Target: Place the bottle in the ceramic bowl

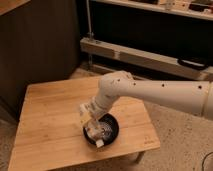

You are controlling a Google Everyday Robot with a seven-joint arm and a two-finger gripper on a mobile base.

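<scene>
Dark cabinet fronts and a metal rail stand behind a small wooden worktop [55, 115] on a speckled floor. Near the middle of the worktop's front edge sits the ceramic bowl [111, 134], black with pale rings inside. The white arm [150, 92] reaches in from the right, and the claw [91, 120] hangs over the bowl's left rim. A small pale object at the bowl's front rim appears to be the bottle [97, 140]; whether the claw grasps it or has released it cannot be determined.

Risk: the bottle may be over the rim, not centred. Let go there, it may tip outward, roll across the worktop and drop off the nearby front edge. A claw contact with the rim could also shift the bowl toward that edge.
</scene>
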